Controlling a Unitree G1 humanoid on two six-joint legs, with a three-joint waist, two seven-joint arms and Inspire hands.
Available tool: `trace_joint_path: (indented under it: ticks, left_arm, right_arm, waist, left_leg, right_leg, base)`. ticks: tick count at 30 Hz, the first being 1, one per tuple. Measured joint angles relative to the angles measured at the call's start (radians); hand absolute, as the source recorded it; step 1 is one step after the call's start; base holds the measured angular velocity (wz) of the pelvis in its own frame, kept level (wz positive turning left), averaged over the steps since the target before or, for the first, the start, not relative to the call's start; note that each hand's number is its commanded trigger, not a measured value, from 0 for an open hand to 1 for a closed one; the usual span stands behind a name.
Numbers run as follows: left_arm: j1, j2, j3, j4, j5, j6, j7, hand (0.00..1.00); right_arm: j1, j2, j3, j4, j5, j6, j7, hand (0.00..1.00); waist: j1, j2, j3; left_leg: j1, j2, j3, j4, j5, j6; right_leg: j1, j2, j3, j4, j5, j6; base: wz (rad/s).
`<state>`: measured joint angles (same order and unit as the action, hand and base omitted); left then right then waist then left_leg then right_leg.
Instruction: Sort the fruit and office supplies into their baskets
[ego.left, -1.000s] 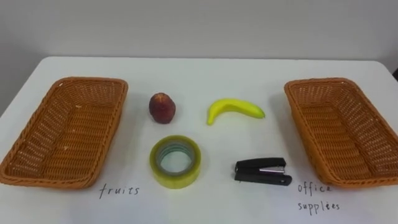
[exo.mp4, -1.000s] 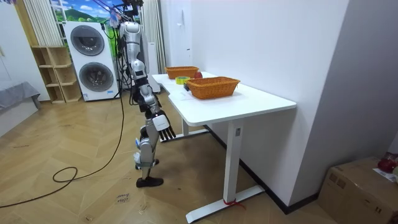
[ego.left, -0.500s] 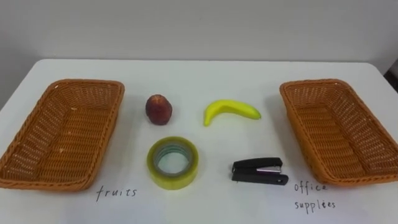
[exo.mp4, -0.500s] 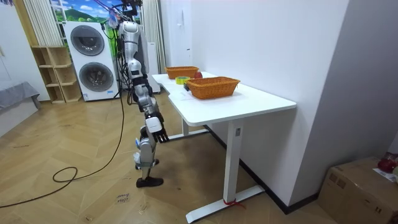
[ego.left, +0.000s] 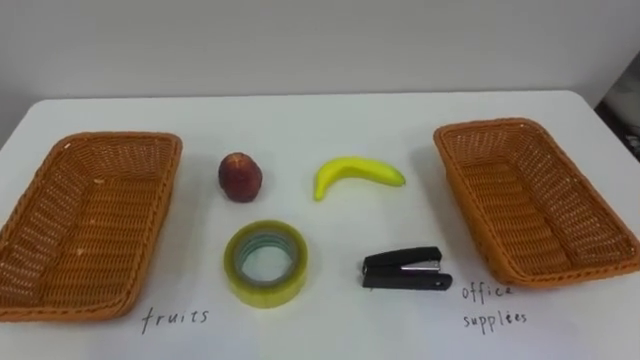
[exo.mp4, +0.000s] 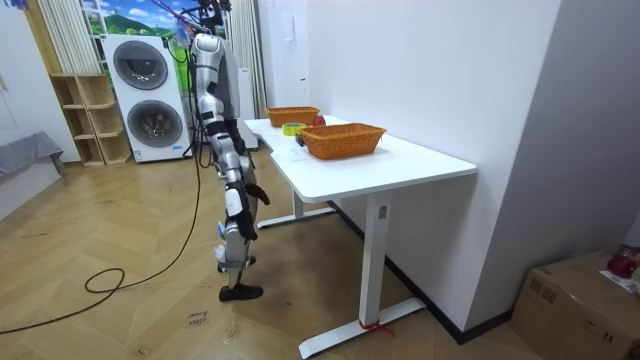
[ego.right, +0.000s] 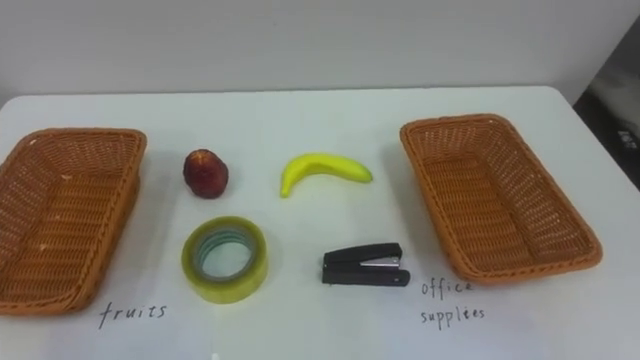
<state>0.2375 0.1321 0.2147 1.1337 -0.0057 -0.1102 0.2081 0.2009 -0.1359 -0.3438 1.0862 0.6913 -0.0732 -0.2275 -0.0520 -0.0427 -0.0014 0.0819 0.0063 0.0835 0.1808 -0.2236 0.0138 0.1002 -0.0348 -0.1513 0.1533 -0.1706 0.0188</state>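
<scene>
On the white table (ego.left: 320, 115), at the far left, an empty wicker basket (ego.left: 90, 220) lies with a handwritten label (ego.left: 175, 318) on the tabletop by its near right corner. Right of that basket, apart from it, a reddish peach (ego.left: 240, 177) sits toward the back. Nearer the front edge, a roll of yellowish tape (ego.left: 265, 292) lies flat on its side. Next across, a yellow banana (ego.left: 355, 172) lies in the back row, its curve arching away from the robot. In front of it a black stapler (ego.left: 403, 270) rests closed, level with the tape roll. All four items lie loose on the tabletop between the baskets, none touching another. At the far right a second empty wicker basket (ego.left: 530, 200) has its own handwritten label (ego.left: 490, 305) by its near left corner. In the room view the robot stands upright at the table's long edge, facing the baskets. Its right hand (exo.mp4: 249, 192) hangs low beside its leg, below the tabletop, and I cannot tell whether it is apart or together.
</scene>
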Motion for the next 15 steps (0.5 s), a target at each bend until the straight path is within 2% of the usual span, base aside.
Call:
trace_joint_path:
  ticks: [4, 7, 11, 15]
  left_arm:
    - [0.009, 0.023, 0.000, -0.027, 0.001, 0.000, 0.019, 0.00]
    - [0.023, 0.025, 0.001, -0.038, 0.001, 0.001, 0.020, 0.00]
    - [0.038, 0.025, 0.018, -0.045, 0.002, 0.018, 0.024, 0.00]
    - [0.043, 0.026, 0.018, -0.056, 0.018, 0.019, 0.028, 0.00]
  right_arm:
    - [0.007, -0.007, -0.033, -0.057, 0.055, -0.021, -0.096, 0.00]
    - [0.019, -0.011, -0.049, -0.100, 0.071, -0.022, -0.154, 0.00]
    - [0.028, -0.010, -0.126, -0.192, 0.078, -0.025, -0.260, 0.00]
    - [0.035, -0.014, -0.154, -0.284, 0.070, -0.061, -0.378, 0.00]
  waist:
    - [-0.009, -0.011, 0.0024]
    - [-0.018, -0.012, 0.0023]
    - [-0.030, -0.007, 0.0011]
    - [-0.038, -0.007, 0.0016]
  left_leg:
    - [0.000, 0.000, 0.000, 0.000, 0.000, 0.000]
    - [0.000, 0.000, -0.001, -0.004, -0.001, 0.001]
    - [0.003, -0.001, -0.002, -0.013, 0.000, 0.001]
    - [0.002, -0.001, 0.001, -0.013, 0.000, 0.001]
  right_leg:
    - [0.000, 0.000, 0.002, 0.000, 0.000, 0.000]
    - [0.000, 0.001, 0.006, -0.001, 0.000, 0.000]
    - [-0.003, 0.002, 0.014, -0.001, 0.000, 0.000]
    - [-0.005, 0.003, 0.019, -0.001, -0.001, 0.001]
  base:
    - [0.00]
    - [0.00]
    - [-0.04]
    - [-0.02]
